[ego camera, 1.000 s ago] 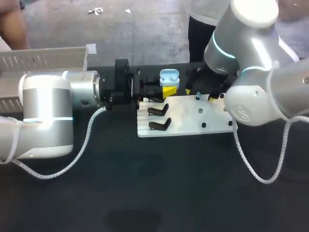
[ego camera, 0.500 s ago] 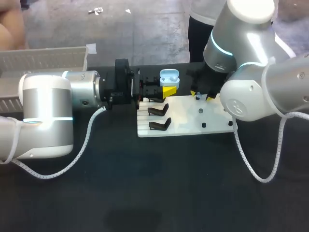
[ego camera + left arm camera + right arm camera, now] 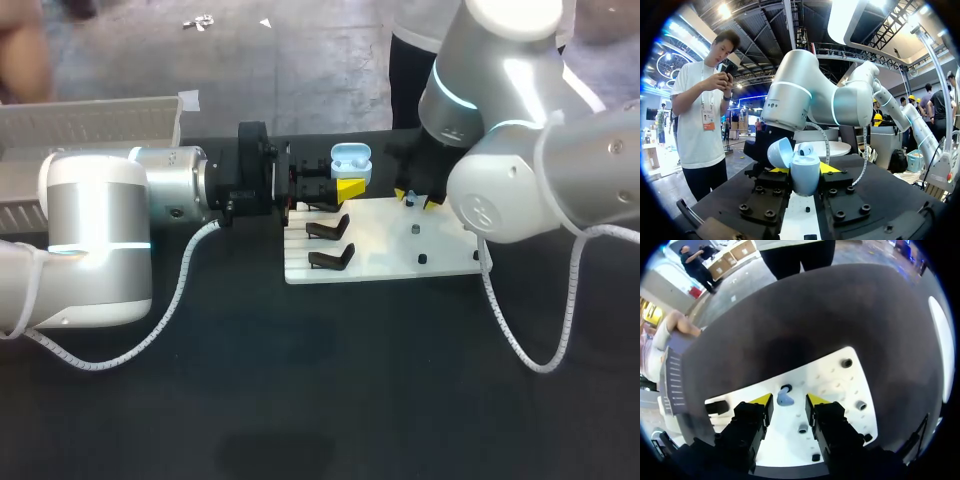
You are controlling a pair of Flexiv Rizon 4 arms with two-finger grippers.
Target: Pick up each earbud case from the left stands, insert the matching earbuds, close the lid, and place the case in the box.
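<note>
Left claw (image 3: 805, 170) on earbud case (image 3: 805, 177) — lid (image 3: 779, 152) open.

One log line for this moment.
left gripper: shut on open case | right gripper: open over earbud on white board

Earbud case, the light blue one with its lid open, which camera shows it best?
The left wrist view: the earbud case sits close up in the middle, its open lid and inside plain to see. The head view shows it small, from above. The right wrist view does not show it.
</note>
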